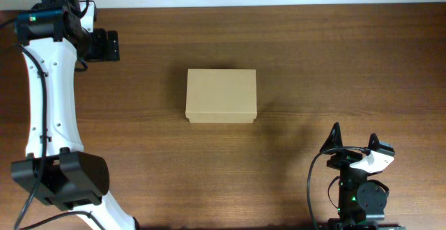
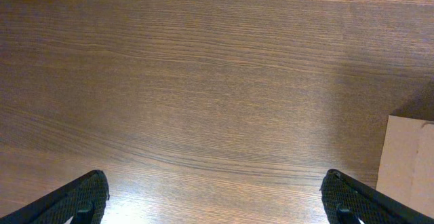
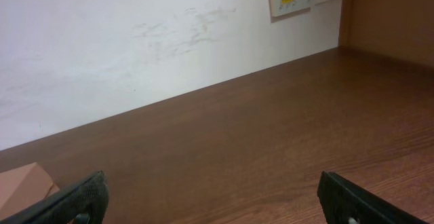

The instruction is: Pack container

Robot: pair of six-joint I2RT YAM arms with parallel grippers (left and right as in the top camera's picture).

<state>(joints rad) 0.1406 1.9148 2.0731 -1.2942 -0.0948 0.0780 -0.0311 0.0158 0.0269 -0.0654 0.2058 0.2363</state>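
Cardboard container (image 1: 221, 95) (likely light, crushable) suits a grip across its 12-and-6 o'clock edges; both sets of jaws stand apart.

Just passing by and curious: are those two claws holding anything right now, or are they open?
Left gripper: open, holding nothing.
Right gripper: open, holding nothing.

The container (image 1: 221, 95) is plain tan-brown cardboard. The desk (image 1: 313, 56) around it is dark brown with fine, streaky wood grain. Left of the container, the left arm (image 1: 45, 97) is white with black joints.
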